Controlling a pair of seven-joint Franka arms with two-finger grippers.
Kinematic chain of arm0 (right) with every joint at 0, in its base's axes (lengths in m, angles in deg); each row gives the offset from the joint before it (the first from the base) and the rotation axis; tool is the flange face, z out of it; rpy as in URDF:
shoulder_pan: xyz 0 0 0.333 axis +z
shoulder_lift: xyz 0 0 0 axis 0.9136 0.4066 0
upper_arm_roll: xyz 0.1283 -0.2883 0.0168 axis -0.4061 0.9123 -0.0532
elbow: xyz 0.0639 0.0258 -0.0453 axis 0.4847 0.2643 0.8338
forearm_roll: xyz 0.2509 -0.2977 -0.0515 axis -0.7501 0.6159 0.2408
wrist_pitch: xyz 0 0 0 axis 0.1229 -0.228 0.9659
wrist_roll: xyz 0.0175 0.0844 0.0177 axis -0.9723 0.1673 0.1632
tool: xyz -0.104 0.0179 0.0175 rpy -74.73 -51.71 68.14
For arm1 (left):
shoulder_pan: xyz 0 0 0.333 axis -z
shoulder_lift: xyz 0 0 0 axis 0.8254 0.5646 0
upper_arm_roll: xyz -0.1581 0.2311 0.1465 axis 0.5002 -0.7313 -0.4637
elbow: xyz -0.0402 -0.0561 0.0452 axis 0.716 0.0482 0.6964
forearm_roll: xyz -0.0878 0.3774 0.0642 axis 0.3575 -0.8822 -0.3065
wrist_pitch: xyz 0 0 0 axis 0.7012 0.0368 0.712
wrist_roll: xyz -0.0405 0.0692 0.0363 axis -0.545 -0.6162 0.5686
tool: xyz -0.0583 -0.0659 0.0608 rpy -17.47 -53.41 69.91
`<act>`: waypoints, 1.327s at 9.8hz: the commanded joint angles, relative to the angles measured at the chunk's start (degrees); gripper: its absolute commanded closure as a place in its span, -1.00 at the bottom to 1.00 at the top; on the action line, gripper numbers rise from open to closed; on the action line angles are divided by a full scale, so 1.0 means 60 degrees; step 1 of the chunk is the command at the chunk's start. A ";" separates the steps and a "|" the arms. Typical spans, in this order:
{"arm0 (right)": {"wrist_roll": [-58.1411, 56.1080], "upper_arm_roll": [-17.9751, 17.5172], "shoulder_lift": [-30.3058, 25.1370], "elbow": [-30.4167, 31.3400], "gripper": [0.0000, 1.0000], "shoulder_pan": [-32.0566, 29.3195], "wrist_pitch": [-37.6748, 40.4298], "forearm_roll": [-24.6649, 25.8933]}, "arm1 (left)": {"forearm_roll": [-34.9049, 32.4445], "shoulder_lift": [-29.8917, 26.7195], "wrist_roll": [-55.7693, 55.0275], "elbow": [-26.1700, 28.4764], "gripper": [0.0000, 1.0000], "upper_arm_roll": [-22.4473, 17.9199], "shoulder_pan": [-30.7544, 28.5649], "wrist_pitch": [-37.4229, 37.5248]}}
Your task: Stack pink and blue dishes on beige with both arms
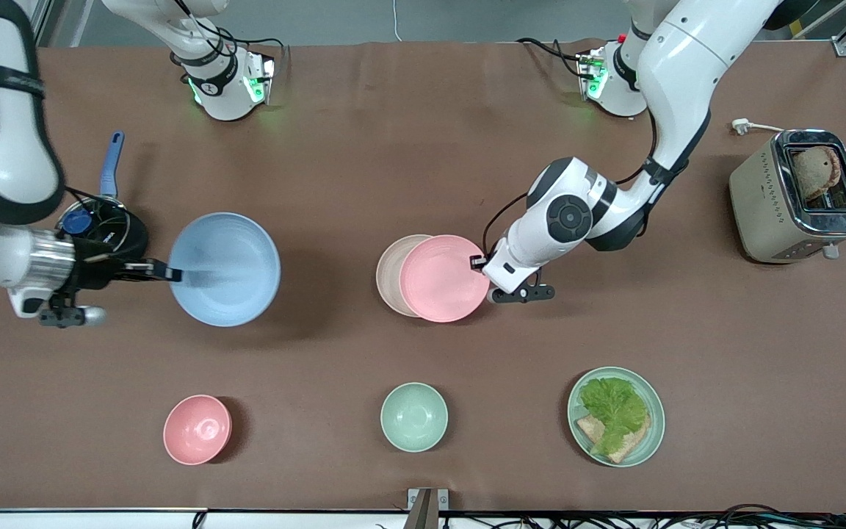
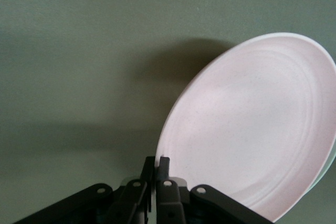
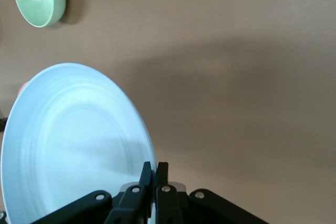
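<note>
At the table's centre, the left gripper (image 1: 479,262) is clamped on the rim of the pink plate (image 1: 443,278), its 2 fingers (image 2: 156,167) pinched together on the edge, as the left wrist view confirms. The pink plate overlaps most of the beige plate (image 1: 390,273), which shows only as a crescent toward the right arm's end; whether the pink plate rests on it or is held just above cannot be told.

Toward the right arm's end of the table, the right gripper (image 1: 172,274) grips the rim of the blue plate (image 1: 225,268), fingers (image 3: 155,170) closed on the edge. The blue plate casts a broad shadow on the brown table (image 1: 393,147) and appears lifted off it, well apart from the other 2 plates.

Nearer the front camera stand 3 further items in a row: a pink bowl (image 1: 197,429), a mint-green bowl (image 1: 413,416) and a green plate (image 1: 652,433) carrying lettuce and bread. A toaster (image 1: 797,195) with 1 slice in its slot stands at the left arm's end.
</note>
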 commanded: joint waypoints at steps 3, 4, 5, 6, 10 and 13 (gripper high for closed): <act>0.2077 -0.1795 -0.0311 0.1393 0.99 0.0027 -0.2393 0.0122 | -0.0255 0.0582 -0.0276 -0.0363 0.99 -0.0079 0.0424 -0.0202; 0.2299 -0.2263 -0.0311 0.1787 0.99 0.0042 -0.3081 0.0122 | -0.0299 0.0539 -0.0364 -0.0321 0.98 -0.0079 0.0396 -0.0188; 0.2679 -0.2776 -0.0297 0.2212 0.99 0.0042 -0.3857 0.0122 | -0.0299 0.0553 -0.0379 -0.0263 0.97 -0.0079 0.0424 -0.0187; 0.3118 -0.3317 -0.0297 0.2636 0.99 0.0027 -0.4575 0.0122 | -0.0299 0.0554 -0.0408 -0.0247 0.97 -0.0079 0.0526 -0.0187; 0.3283 -0.3732 -0.0268 0.3269 0.99 0.0144 -0.5649 0.0107 | -0.0285 0.0583 -0.1652 -0.0379 0.03 -0.0079 0.0892 -0.0187; 0.3719 -0.4097 -0.0180 0.3417 0.99 0.0377 -0.6307 0.0093 | -0.0299 -0.0539 -0.1567 -0.0437 -1.00 -0.0065 0.0209 0.0510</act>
